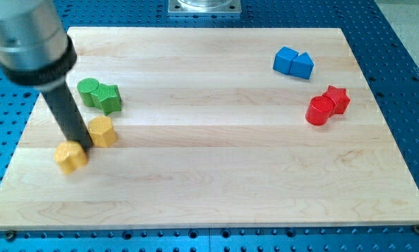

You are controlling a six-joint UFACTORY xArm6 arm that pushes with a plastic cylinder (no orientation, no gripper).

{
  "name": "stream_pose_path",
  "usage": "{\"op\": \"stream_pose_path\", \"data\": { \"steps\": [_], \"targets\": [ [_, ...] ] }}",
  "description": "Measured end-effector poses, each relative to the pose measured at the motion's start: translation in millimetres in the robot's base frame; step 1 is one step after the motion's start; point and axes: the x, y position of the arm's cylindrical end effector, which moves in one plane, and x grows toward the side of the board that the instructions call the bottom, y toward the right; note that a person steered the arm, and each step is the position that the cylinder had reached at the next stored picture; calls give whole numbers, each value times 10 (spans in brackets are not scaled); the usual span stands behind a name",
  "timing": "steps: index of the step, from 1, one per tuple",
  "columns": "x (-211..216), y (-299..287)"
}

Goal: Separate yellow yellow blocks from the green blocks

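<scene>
Two green blocks touch each other at the view's left: a green cylinder [89, 91] and a green star-like block [109, 98]. Below them lie two yellow blocks: a yellow hexagonal block [102, 131] and a yellow heart-shaped block [70, 157] further down and left. My tip [84, 145] rests on the board between the two yellow blocks, touching or almost touching both. The rod rises up and left and hides part of the board behind it.
Two blue blocks [293, 63] sit together at the view's top right. Two red blocks [327, 105] sit together below them, near the right edge. The wooden board [216, 175] lies on a blue perforated table.
</scene>
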Motion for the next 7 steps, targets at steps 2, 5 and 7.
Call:
{"op": "stream_pose_path", "data": {
  "steps": [2, 5, 7],
  "targets": [
    [-553, -200],
    [-616, 256],
    [-646, 239]
  ]
}}
